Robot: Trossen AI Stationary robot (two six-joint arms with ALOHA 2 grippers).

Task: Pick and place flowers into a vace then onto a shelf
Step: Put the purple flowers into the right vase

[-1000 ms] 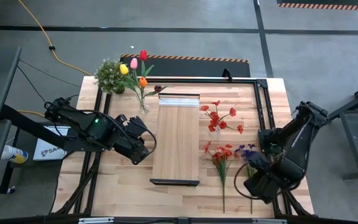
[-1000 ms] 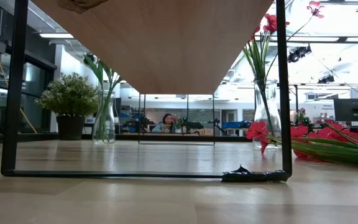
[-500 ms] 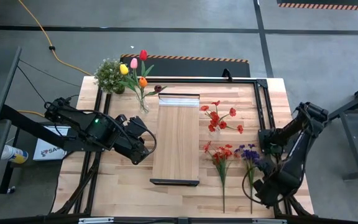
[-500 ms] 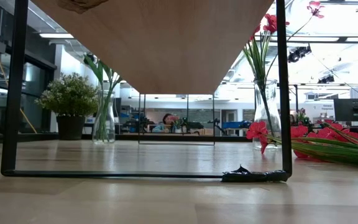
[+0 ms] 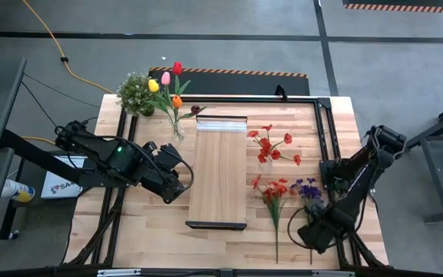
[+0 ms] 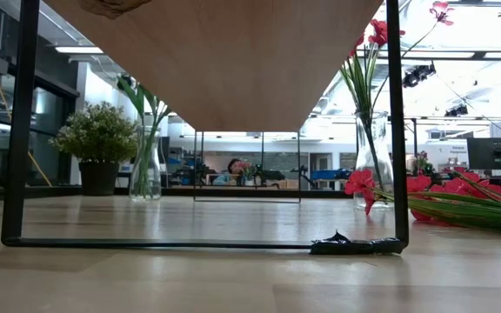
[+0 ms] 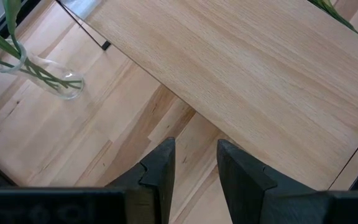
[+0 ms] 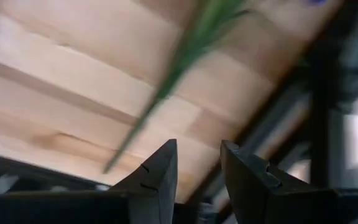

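Pale planked wood is the widest thing under me, the tabletop (image 5: 152, 223), and on a thin black frame above its middle lies the long narrow light-wood shelf (image 5: 218, 173), a pale metallic strip at its far end and a dark edge at the near one. My left gripper (image 5: 177, 190) hangs just beside the shelf's left edge, its two dark fingers (image 7: 160, 171) a narrow gap apart and holding nothing. My right gripper (image 5: 308, 232) sits low over the table's near right corner, fingers likewise narrowly parted and empty, with a blurred green stem (image 8: 166, 87) lying ahead of them. That stem belongs to the purple cluster (image 5: 308, 188), flat on the table beside a red-petalled spray (image 5: 274, 188). Another red spray (image 5: 271, 146) stands in a clear glass vase right of the shelf. At the far left, yellow, pink, red and orange tulips (image 5: 166, 83) stand in a second glass vase (image 7: 48, 78), next to a bushy green potted plant (image 5: 135, 94).
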